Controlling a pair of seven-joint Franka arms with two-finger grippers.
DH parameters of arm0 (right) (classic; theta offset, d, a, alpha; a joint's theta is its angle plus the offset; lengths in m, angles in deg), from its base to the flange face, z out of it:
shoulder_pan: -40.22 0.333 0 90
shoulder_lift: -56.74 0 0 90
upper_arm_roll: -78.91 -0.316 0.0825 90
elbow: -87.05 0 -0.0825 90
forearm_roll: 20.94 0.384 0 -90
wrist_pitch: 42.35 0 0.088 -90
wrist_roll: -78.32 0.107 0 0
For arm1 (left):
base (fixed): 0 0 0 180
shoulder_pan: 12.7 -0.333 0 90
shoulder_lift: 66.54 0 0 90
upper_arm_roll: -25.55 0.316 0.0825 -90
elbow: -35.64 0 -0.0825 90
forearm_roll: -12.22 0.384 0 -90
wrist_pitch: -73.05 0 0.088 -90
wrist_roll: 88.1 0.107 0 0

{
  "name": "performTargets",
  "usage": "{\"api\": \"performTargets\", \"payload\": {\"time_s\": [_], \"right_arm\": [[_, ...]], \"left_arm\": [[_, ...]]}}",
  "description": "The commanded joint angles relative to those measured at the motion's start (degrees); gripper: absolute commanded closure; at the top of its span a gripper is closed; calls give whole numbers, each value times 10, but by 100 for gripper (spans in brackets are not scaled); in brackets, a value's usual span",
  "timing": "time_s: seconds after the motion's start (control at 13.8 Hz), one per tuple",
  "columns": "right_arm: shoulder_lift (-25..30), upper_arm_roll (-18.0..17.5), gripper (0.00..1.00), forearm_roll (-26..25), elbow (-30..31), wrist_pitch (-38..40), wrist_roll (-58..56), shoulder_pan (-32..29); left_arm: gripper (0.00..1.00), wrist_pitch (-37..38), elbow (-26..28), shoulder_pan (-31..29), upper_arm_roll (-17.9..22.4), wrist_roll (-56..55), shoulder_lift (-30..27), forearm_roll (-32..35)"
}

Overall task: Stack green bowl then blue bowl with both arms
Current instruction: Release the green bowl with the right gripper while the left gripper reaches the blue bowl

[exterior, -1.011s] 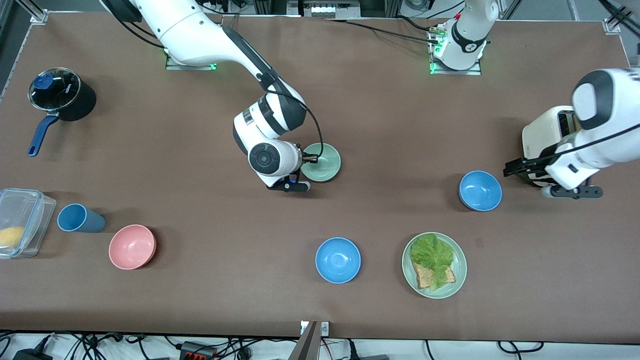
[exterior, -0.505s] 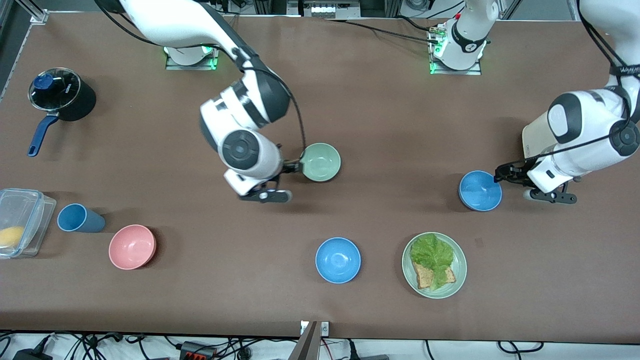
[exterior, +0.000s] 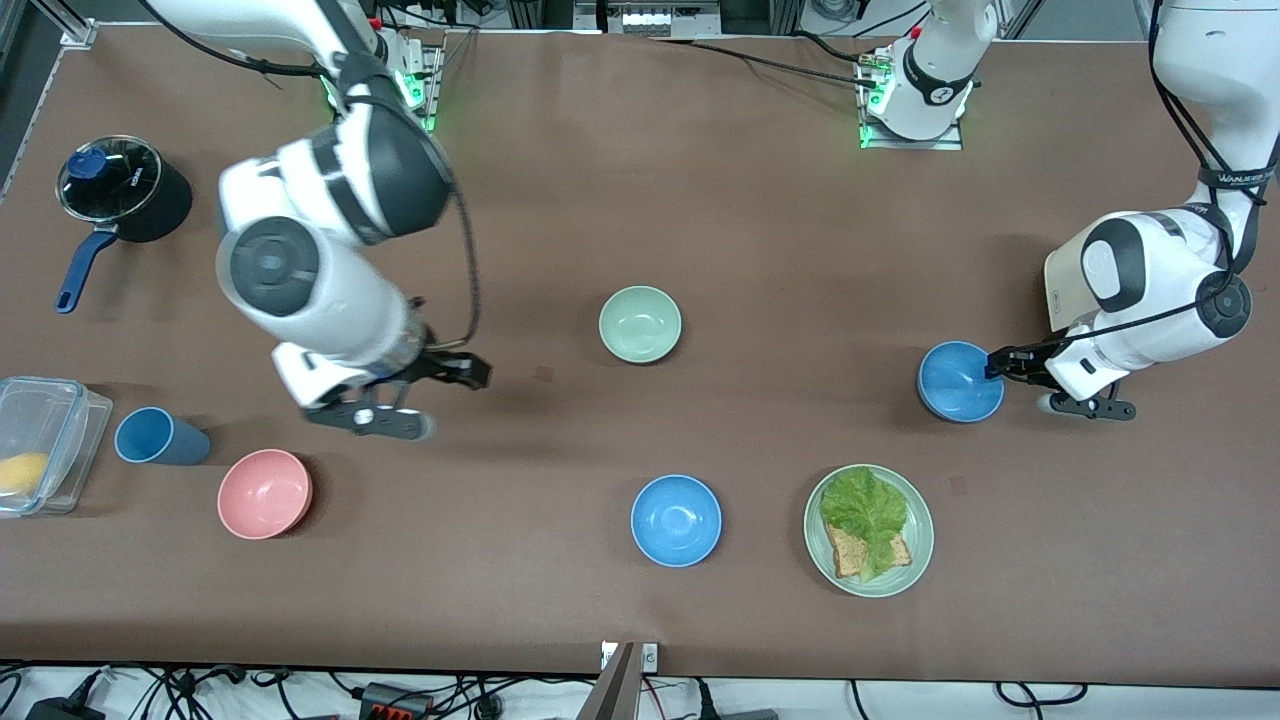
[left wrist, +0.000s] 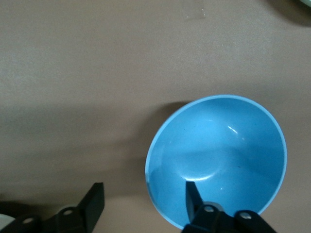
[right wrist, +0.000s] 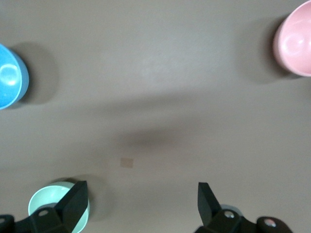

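Green bowl (exterior: 640, 323), small, round and pale sage, sits alone on the brown desk (exterior: 760, 250) about midway between the 2 arms' ends, with nothing touching it. Toward the left arm's end lies a small round sky-blue bowl (exterior: 960, 381), and the left gripper (exterior: 1000, 364) is at that bowl's rim. In the left wrist view 1 finger (left wrist: 193, 199) stands inside the blue bowl (left wrist: 216, 158) and the other (left wrist: 92, 203) outside its wall, spread wide and not pinching it. A second, identical sky-blue bowl (exterior: 676, 520) rests nearer to the front camera than the green bowl, just beside a wider flat green plate (exterior: 915, 560) carrying lettuce and bread.

The right gripper (exterior: 470, 370) hangs in the air over bare desk between the green bowl and a small round pink bowl (exterior: 265, 493), its fingers (right wrist: 73, 199) parted and holding nothing. The right wrist view looks down on the green bowl (right wrist: 58, 206), the pink bowl (right wrist: 293, 46) and a blue bowl (right wrist: 12, 76).
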Motion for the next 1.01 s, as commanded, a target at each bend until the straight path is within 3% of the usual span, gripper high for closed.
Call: {"api": "performTargets", "payload": {"time_s": [0.0, 0.14, 0.51, 0.65, 0.79, 0.94], "right_arm": [[32, -7, 0, -14, 12, 6, -29, -34], [67, -10, 0, -8, 54, -7, -53, -84], [119, -10, 0, -7, 65, -5, -127, -169], [142, -10, 0, -6, 75, -1, -207, -203], [152, -7, 0, -7, 76, 12, -270, -221], [163, 19, 0, -8, 76, 38, -292, -219]], "left_arm": [[33, -20, -7, -5, -6, 17, 19, -11], [37, -22, -7, -5, -6, 16, 20, -11], [52, -22, -11, -4, -6, 9, 25, -11], [63, -22, -11, -5, -6, 9, 25, -12], [69, -21, -11, -6, -6, 8, 25, -12], [73, -21, -11, -6, -6, 8, 25, -12]]}}
